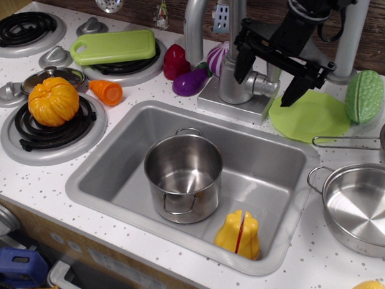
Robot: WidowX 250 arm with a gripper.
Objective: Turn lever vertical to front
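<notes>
A: Starting at the front, what is sitting nearest us?

B: The sink [102,180] is holding a steel pot [183,175] and a yellow toy vegetable [238,235], both well apart from the job. Behind the back rim, the faucet base [232,102] is standing with its curved spout [200,18] rising above.

A: And the lever?

B: The round stub is sticking out of the faucet body toward the right, and the lever [273,76] appears to be rising from its end, though the black tool is covering most of it, so I am only judging its line as roughly upright.

A: Where is the gripper lying against it?

B: The gripper [265,73] is hanging right over that stub with its two black fingers spread wide, one finger [242,67] dropping on the faucet side and the other reaching out over the green mat [309,116]. The lever is sitting between them, nearer the right one. I cannot tell whether either finger is touching it.

A: So the turn depends on what?

B: Probably on pushing the paddle toward the sink.
</notes>
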